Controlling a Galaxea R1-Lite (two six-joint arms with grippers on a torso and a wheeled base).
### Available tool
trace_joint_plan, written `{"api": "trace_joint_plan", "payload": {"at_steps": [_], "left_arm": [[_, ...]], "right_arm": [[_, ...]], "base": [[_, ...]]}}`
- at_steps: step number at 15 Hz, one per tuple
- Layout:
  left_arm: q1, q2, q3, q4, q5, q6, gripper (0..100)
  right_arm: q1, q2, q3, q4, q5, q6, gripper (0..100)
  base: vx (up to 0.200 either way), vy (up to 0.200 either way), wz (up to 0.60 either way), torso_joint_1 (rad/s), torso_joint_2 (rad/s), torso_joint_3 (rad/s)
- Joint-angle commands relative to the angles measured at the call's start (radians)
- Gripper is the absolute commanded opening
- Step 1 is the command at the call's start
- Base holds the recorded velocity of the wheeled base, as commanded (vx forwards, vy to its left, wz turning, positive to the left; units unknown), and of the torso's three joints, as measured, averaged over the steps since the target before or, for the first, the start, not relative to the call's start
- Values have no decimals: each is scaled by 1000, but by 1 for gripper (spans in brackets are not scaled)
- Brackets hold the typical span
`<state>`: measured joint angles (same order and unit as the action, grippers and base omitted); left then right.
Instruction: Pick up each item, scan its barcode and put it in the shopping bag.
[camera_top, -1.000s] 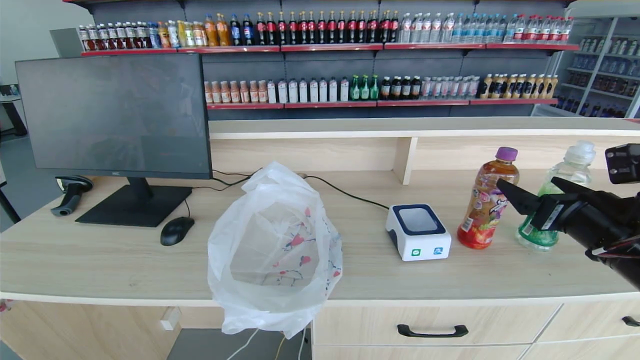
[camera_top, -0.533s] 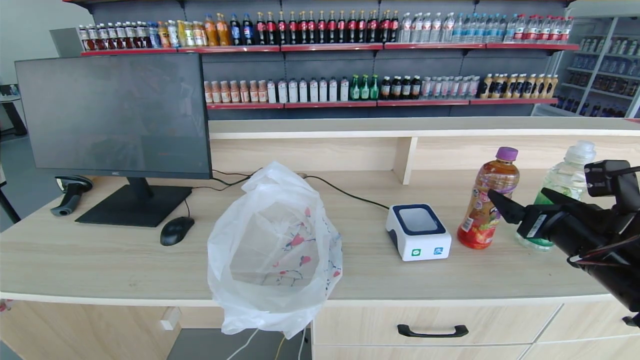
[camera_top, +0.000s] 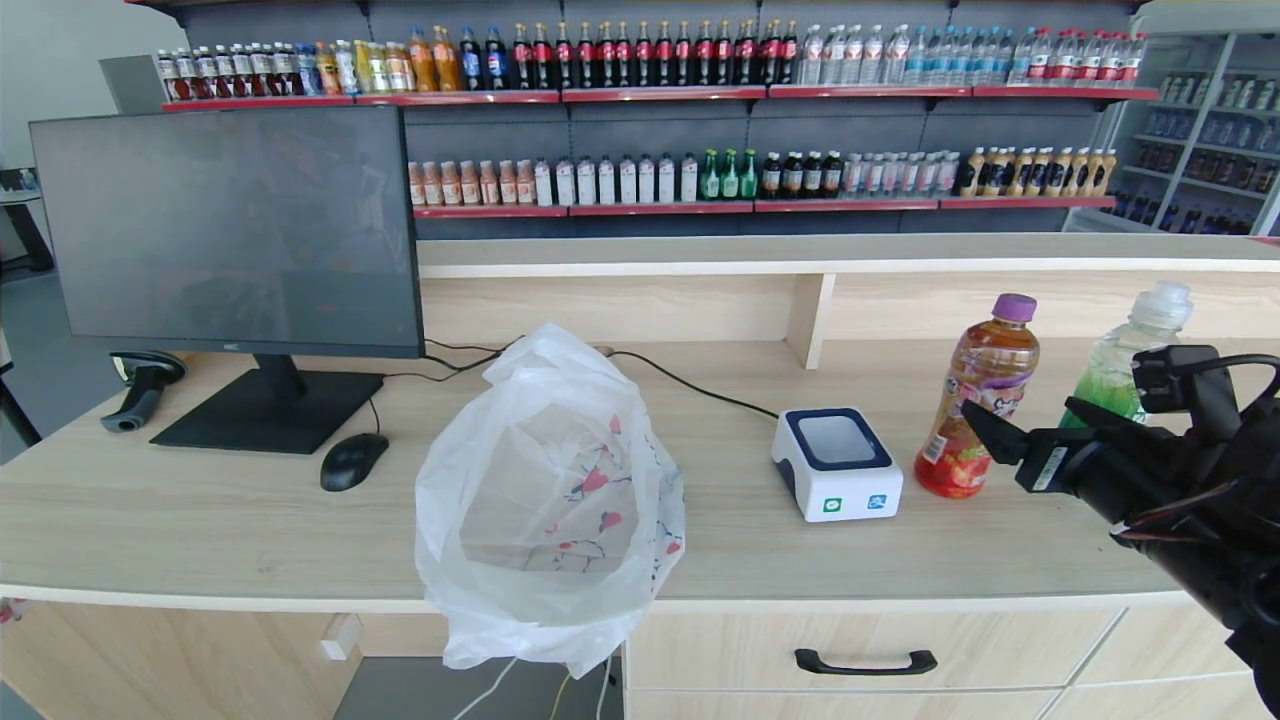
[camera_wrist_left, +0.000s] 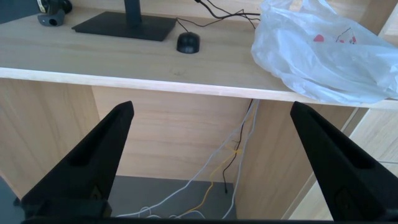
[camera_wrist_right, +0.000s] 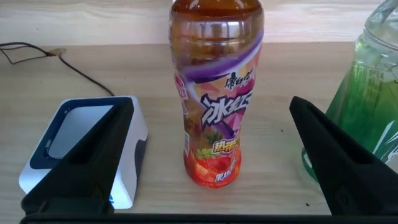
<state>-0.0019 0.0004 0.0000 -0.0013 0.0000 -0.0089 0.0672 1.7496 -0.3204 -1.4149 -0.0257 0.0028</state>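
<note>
Barcode scanner (camera_top: 836, 462): white box on wooden counter (camera_top: 200, 520); orange tea bottle (camera_top: 985, 365), purple cap, upright, just right of scanner; green-tinted bottle (camera_top: 1115, 365), upright, further right of scanner; shopping bag (camera_top: 550, 500), white plastic, left of scanner, drooping over counter's front edge; right gripper (camera_top: 1018, 408), fingers apart, empty, right of scanner, tea bottle still beyond fingertips; left gripper (camera_wrist_left: 211, 162), fingers apart, empty, left of scanner, just above counter level; 2 bottles unbagged.
</note>
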Motion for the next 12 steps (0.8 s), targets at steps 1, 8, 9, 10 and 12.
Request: {"api": "trace_joint_plan", "payload": {"at_steps": [1,8,9,10,12], "left_arm": [[0,0,0,0,0,0,100],[0,0,0,0,0,0,100],[0,0,0,0,0,0,100],[0,0,0,0,0,0,100],[0,0,0,0,0,0,100]], "right_arm": [[2,21,6,-1,1,-1,100],[11,168,17,-156,4,-18,100],[11,168,17,-156,4,-17,100],[11,169,23,-156,4,-18,100],[11,176,18,-156,4,-20,100]], "base": [[0,0,0,0,0,0],[0,0,0,0,0,0],[0,0,0,0,0,0],[0,0,0,0,0,0],[0,0,0,0,0,0]]}}
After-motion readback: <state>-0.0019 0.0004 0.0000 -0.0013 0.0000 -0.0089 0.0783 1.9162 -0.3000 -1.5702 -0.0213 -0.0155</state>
